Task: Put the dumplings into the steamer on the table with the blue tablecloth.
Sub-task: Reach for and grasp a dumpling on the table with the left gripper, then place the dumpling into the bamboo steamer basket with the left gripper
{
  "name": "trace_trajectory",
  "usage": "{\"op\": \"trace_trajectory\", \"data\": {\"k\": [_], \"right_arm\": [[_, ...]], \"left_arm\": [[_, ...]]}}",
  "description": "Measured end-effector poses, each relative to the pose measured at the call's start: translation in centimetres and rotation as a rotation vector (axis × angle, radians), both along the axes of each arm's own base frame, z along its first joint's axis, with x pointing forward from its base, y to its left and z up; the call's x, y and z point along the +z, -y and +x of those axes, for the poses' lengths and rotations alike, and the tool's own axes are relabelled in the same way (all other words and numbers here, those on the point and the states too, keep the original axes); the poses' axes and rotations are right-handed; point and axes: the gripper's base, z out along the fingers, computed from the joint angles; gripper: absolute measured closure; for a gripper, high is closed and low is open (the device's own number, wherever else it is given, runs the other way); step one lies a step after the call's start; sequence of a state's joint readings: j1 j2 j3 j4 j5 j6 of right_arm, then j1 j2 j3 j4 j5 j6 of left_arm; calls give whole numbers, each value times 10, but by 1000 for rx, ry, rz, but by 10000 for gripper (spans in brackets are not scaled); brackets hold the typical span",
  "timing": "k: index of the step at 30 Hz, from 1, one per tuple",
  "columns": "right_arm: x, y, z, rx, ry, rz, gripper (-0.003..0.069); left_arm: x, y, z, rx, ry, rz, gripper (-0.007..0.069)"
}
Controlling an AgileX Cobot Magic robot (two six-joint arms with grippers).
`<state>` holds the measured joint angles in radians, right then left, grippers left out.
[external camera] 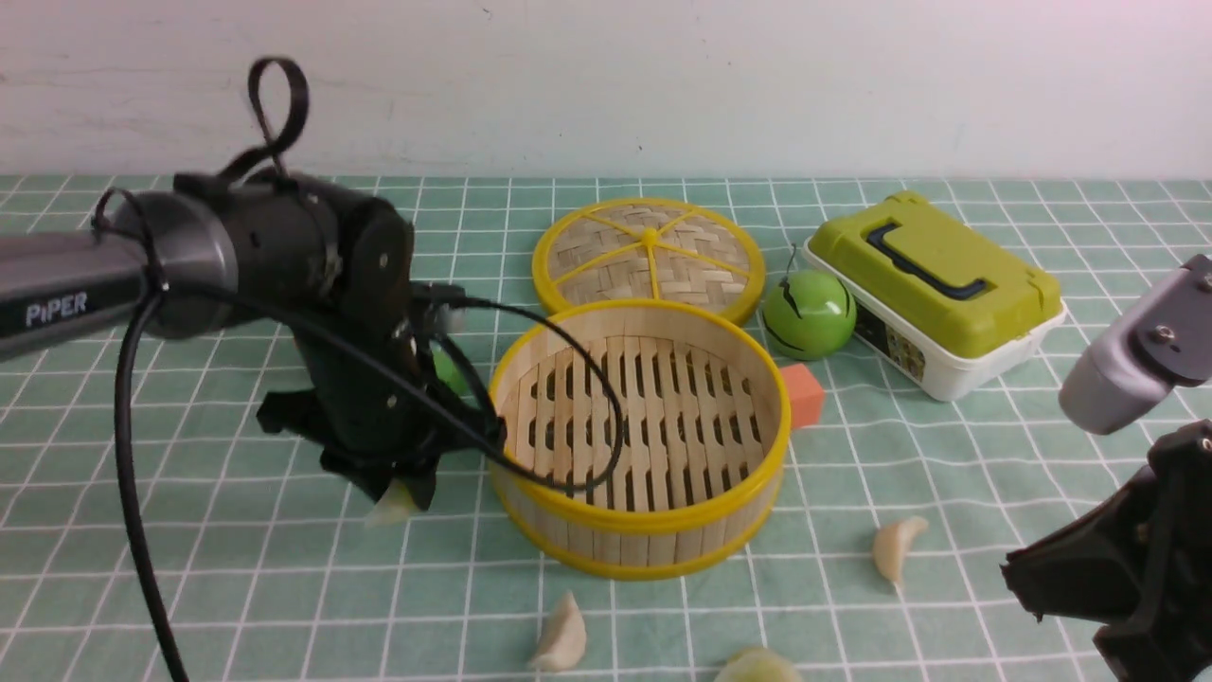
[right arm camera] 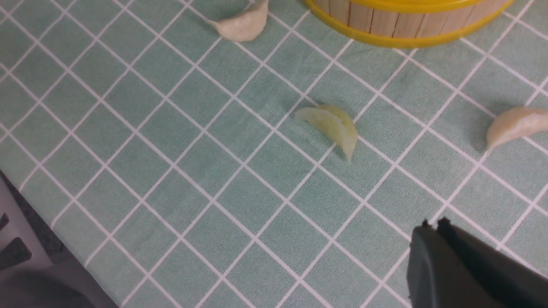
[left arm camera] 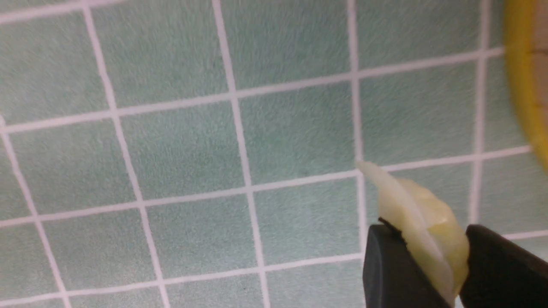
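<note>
Teal-green cloth with a pale grid covers the bench (external camera: 237, 568), a plain pale wall behind it, and I take the steamer (external camera: 644, 516) as my landmark. Just to its left, my left gripper (left arm camera: 434, 252) has its fingers closed around a pale green dumpling (left arm camera: 424, 222), one on each side, with a pointed end sticking out past them. I can't tell whether the dumpling bears on the cloth or is just off it. My right gripper (right arm camera: 430, 231) is shut with nothing between its tips, well apart from the steamer on its right side. Three more dumplings lie on the cloth: one cream (external camera: 561, 635) just in front of the steamer, another cream (external camera: 895, 551) to its right, and a pale green one (external camera: 757, 666) farther out in front

I judge this to be the first pick, since the slatted floor is bare. I'd want the pads snug on the plump belly before lifting; a glossy curved skin could slip or twist if pinched harder than needed. Then I'd go straight up until fingers and dumpling clear the yellow rim, move across only after that, keep the loose black cable from catching the rim, lower close to the slats and open gently, leaving space for the others
</note>
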<state>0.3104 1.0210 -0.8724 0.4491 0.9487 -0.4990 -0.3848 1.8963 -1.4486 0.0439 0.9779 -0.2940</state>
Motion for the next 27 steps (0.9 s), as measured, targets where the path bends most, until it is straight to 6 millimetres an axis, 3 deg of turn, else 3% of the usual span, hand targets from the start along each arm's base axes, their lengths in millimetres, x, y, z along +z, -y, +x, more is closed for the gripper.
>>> {"op": "trace_trajectory", "data": {"k": [3, 5, 6, 7, 9, 12, 17, 24, 27], "right_arm": [[0, 0, 0, -6, -4, 3, 661], [0, 0, 0, -20, -13, 11, 661], [0, 0, 0, -22, -14, 12, 661], [0, 0, 0, -32, -27, 16, 659], [-1, 0, -2, -37, -48, 13, 659], [0, 3, -7, -38, -68, 2, 655], [10, 12, -29, -65, -65, -9, 652], [26, 25, -57, -79, 46, -18, 646], [29, 26, -61, -80, 67, -14, 643]], "left_arm": [[39, 13, 11, -5, 63, -69, 429], [71, 32, 14, -43, 143, -134, 429], [73, 34, 14, -48, 151, -138, 429], [89, 55, 14, -92, 197, -179, 429], [98, 78, 14, -143, 239, -208, 429], [87, 115, 17, -204, 262, -230, 429], [39, 154, 35, -202, 228, -238, 429], [-17, 171, 61, -192, 218, -206, 425], [-27, 172, 66, -197, 227, -187, 351]]}}
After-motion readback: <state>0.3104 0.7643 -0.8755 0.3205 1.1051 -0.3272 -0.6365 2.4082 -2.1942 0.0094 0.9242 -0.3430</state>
